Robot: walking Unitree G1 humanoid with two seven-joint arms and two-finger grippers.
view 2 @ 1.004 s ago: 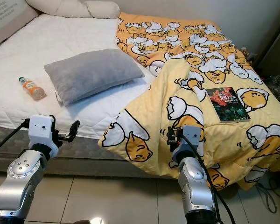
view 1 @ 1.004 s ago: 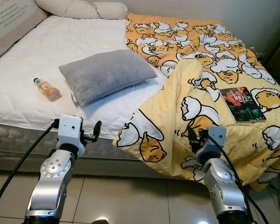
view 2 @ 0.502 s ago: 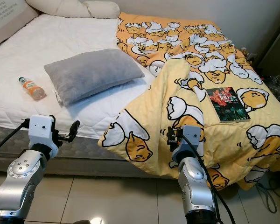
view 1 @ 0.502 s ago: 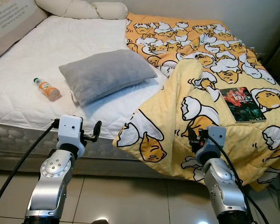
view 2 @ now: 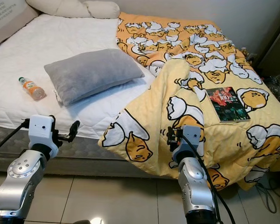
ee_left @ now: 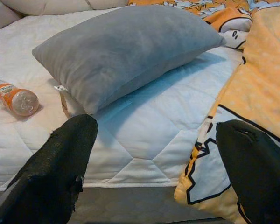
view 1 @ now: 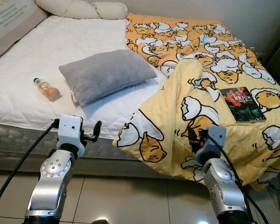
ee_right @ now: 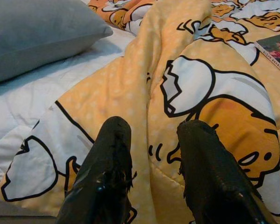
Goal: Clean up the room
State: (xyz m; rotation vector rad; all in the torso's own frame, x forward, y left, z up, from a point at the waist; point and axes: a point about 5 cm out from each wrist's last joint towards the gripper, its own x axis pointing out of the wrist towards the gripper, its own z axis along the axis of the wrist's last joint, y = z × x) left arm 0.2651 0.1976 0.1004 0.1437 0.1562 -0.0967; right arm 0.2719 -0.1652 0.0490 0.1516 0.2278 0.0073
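Faint printed lettering on the beige headboard cushion [view 1: 9,18], too small to read, book [view 1: 242,104] cover title perhaps illegible

Head and wrist cameras toward bed [view 1: 60,51]

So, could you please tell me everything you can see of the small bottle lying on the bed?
The bottle is small and clear-looking, with an orange-and-white label band and a green cap. It lies on its side on the white quilted mattress, cap end towards the head of the bed, out on the robot's left. It sits apart from the grey pillow, touching only the mattress. It looks closed; its fill level is too small to tell. Neither hand is near it.
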